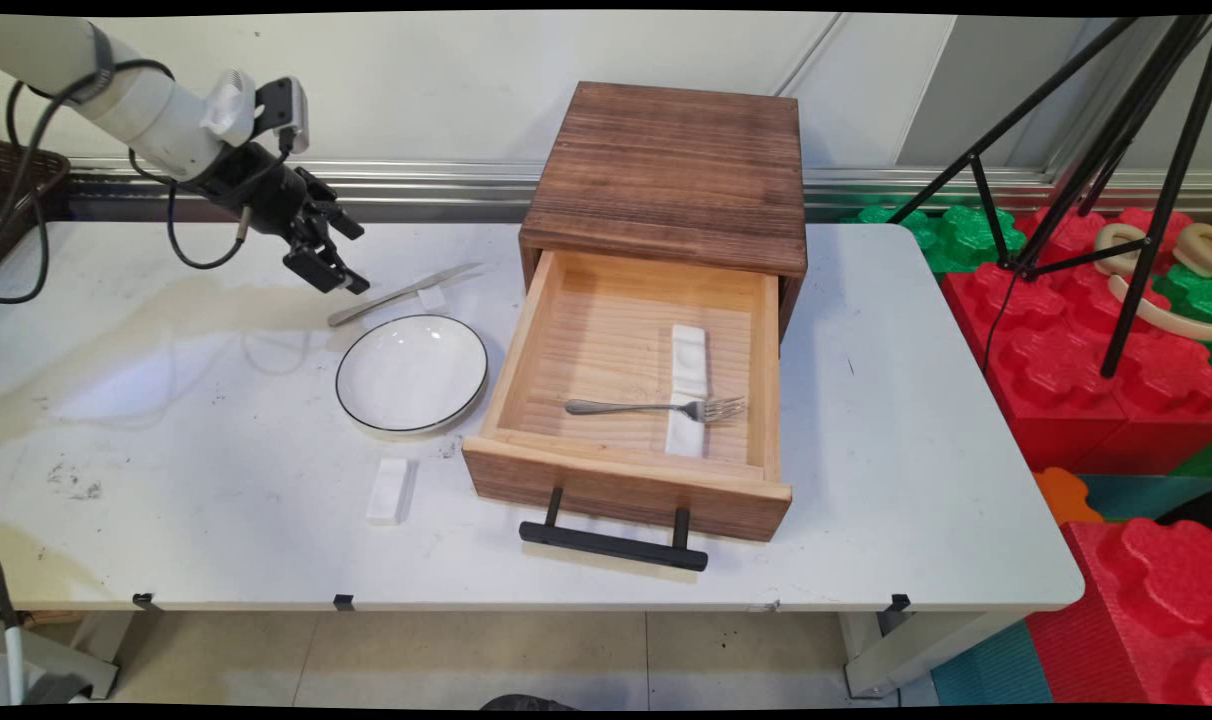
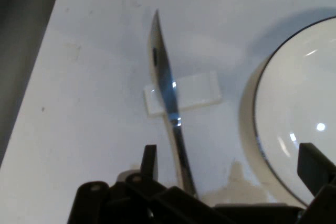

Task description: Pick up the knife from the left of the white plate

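The white worktop [image 1: 216, 430] is scuffed and stained, with a pale brownish smear and dark specks toward its left side. Behind it runs a light wall with a metal rail along its foot. Past the worktop's right end lie red and green foam blocks [image 1: 1056, 350] on the floor, with a black tripod [image 1: 1116, 150] standing over them.

Taking the wooden drawer box [image 1: 666, 180] as landmark: its drawer [image 1: 526, 340] is pulled open toward the near edge, and inside a fork [image 1: 646, 407] lies across a long white rest [image 1: 687, 388]. Left of the drawer sits a white plate [image 1: 412, 373] with a dark rim; beyond the plate a knife [image 1: 403, 293] lies propped on a small white rest [image 1: 432, 297]. Another white block [image 1: 388, 490] lies near the drawer's front-left corner.

The hand [image 1: 338, 255] hovers above the knife's handle, holding nothing.

The hand view alone shows the fingers [image 2: 149, 161] spread apart, the knife [image 2: 168, 98] running between them, blade crossing its rest [image 2: 202, 90], and the plate [image 2: 299, 114] at the right.

No writing can be read.
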Action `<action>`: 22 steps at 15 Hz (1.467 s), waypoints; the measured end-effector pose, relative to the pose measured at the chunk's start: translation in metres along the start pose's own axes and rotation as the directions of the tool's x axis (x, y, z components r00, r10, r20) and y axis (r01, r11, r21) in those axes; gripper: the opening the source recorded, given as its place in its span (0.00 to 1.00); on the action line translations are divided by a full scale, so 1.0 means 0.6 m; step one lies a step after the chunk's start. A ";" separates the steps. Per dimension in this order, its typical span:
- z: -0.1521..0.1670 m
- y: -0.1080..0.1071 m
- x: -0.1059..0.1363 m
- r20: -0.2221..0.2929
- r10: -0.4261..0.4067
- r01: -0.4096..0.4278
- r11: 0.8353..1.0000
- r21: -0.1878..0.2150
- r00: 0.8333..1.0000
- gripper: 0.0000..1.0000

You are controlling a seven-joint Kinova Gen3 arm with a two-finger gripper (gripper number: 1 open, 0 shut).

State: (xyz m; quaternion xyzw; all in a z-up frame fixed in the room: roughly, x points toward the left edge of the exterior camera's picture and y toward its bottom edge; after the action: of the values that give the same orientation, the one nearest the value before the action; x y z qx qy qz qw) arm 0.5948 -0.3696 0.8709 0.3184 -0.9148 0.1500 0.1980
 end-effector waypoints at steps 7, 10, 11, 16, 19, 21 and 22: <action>0.058 -0.046 -0.020 0.033 -0.046 0.046 0.999 0.014 0.998 1.00; 0.082 -0.055 -0.022 0.042 -0.059 0.058 0.998 0.013 0.997 1.00; 0.090 -0.057 -0.023 0.046 -0.063 0.062 0.998 0.011 0.997 1.00; 0.125 -0.064 -0.025 0.064 -0.077 0.077 0.997 0.003 0.995 1.00; 0.142 -0.068 -0.026 0.073 -0.079 0.079 0.997 -0.002 0.994 1.00; 0.150 -0.071 -0.027 0.078 -0.077 0.078 0.997 -0.005 0.994 1.00; 0.153 -0.071 -0.028 0.079 -0.076 0.077 0.997 -0.007 0.994 1.00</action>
State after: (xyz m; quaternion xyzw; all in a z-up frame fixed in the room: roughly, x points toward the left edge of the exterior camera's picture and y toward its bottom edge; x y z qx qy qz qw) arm 0.6100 -0.4298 0.7893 0.3579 -0.9098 0.1251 0.1690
